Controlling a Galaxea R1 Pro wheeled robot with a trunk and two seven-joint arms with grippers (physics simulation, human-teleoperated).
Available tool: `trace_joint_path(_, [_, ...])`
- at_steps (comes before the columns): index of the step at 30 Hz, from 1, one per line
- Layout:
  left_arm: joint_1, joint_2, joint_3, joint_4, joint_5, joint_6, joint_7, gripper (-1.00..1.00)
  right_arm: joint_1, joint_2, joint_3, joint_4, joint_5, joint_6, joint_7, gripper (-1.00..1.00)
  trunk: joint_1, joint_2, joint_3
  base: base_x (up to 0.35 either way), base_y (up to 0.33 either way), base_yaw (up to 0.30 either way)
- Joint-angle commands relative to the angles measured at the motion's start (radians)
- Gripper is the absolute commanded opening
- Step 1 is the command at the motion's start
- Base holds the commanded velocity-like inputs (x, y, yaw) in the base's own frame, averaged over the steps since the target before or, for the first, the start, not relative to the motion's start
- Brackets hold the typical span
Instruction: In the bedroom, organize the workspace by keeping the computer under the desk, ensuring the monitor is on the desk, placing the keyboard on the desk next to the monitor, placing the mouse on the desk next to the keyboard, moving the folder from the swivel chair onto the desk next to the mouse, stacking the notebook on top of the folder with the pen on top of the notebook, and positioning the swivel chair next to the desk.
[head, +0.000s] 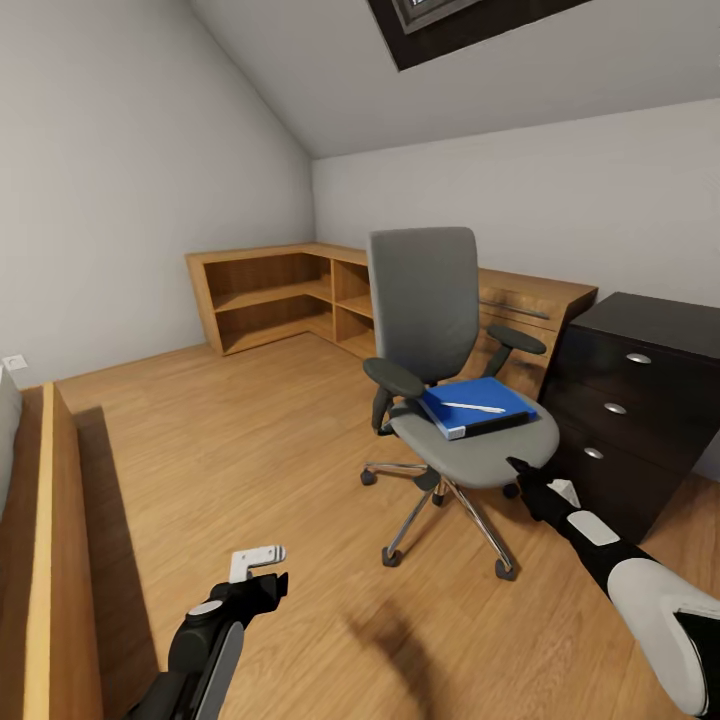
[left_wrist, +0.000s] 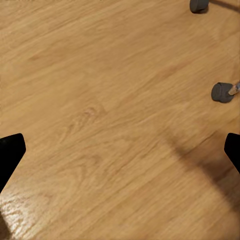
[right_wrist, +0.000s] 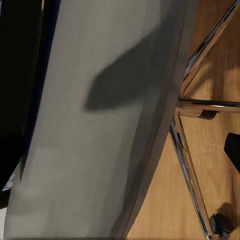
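The swivel chair (head: 450, 350) stands mid-room on the wood floor, its grey back toward the far wall. On its seat lies the blue folder (head: 480, 395) with the white pen (head: 473, 407) across it. Just right of the chair is the desk's (head: 660, 318) black drawer unit with silver knobs. My right gripper (head: 523, 476) is open at the seat's front edge; its wrist view has the grey seat (right_wrist: 100, 125) close up between the spread fingers (right_wrist: 233, 150). My left gripper (head: 262, 570) hangs open low over bare floor, fingertips (left_wrist: 10, 155) wide apart. The computer, monitor, keyboard, mouse and notebook are out of view.
A low wooden shelf unit (head: 270, 295) runs along the far wall into the corner. A wooden bed frame (head: 60, 520) lines the left side. The chair's chrome legs and casters (head: 505, 568) spread near my right arm. Open floor (head: 220, 430) lies left of the chair.
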Motion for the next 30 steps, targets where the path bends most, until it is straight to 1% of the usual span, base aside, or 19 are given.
trace_joint_path(1, [0.0,0.0,-0.001,-0.001,0.01,0.003,0.009,1.0,-0.001,0.0,-0.008,0.0,0.001,0.007,0.003,1.0,0.0,0.0,-0.001,0.0,0.0,0.0])
trace_joint_path(19, [0.0,0.0,-0.001,-0.001,0.01,0.003,0.009,1.0,-0.001,0.001,-0.008,-0.001,0.008,0.007,0.003,1.0,0.0,0.0,-0.001,0.011,0.0,0.0])
trace_joint_path(30, [0.0,0.0,-0.002,-0.001,0.01,0.003,0.009,1.0,0.0,0.001,-0.008,-0.001,0.008,0.007,0.003,1.0,0.0,0.0,-0.001,0.278,0.0,0.0])
